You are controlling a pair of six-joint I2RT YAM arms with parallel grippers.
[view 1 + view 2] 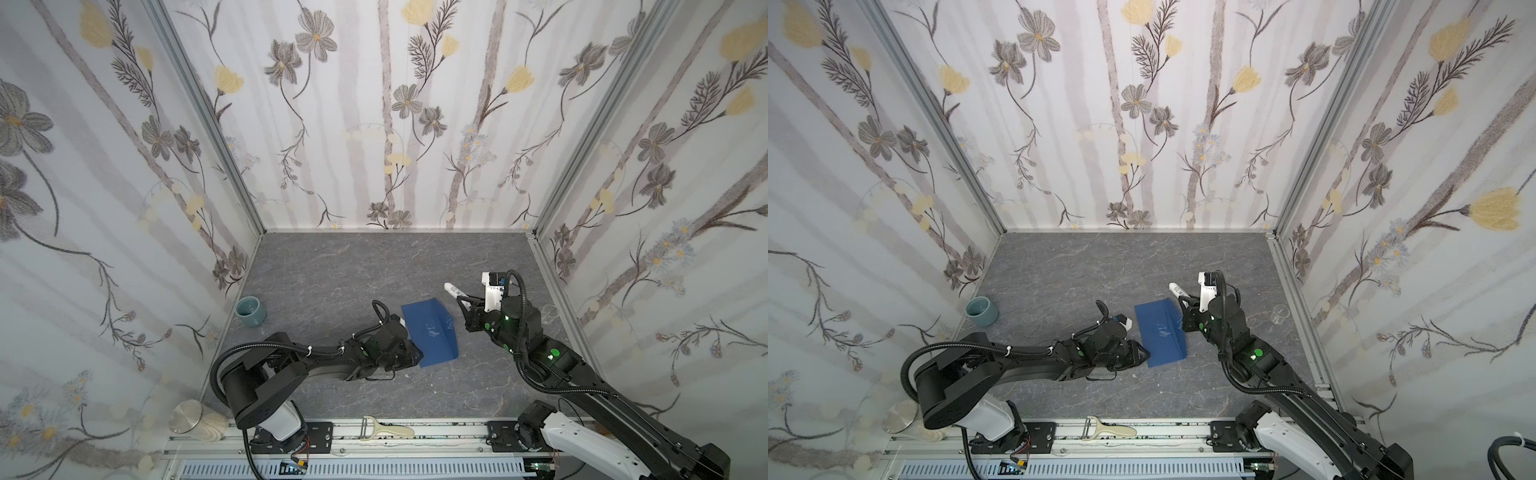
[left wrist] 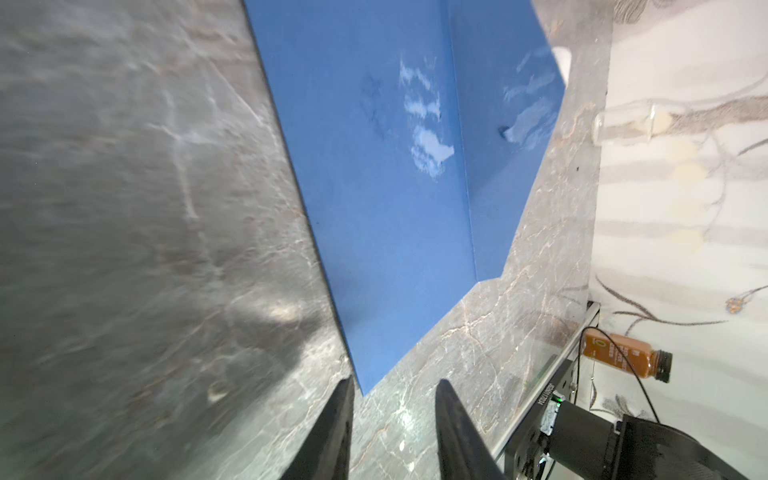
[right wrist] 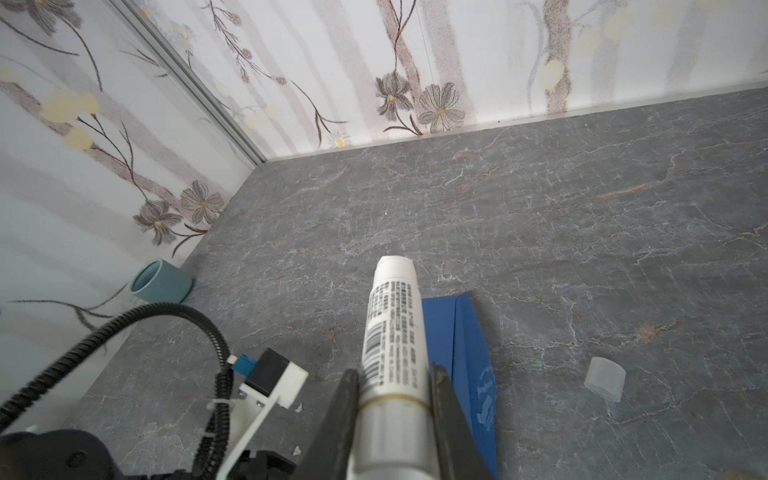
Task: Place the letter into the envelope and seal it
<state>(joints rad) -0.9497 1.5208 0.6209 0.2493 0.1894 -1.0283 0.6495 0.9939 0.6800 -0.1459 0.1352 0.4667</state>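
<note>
We see the navy blue paper envelope [image 1: 432, 328] streaked with pale smears, on the grey marbled tabletop [image 1: 332, 270] with white veins. The white cylindrical glue stick [image 3: 392, 332] carries black print and a barcode. The teal round cup [image 1: 250, 311] is plain, and the white wall panels [image 1: 374, 124] bloom grey and yellow.

Envelope [image 1: 430, 330] lies on table [image 1: 353, 270] between left tool [image 1: 417, 357] and glue stick [image 1: 453, 289] in right tool [image 1: 466, 302].
</note>
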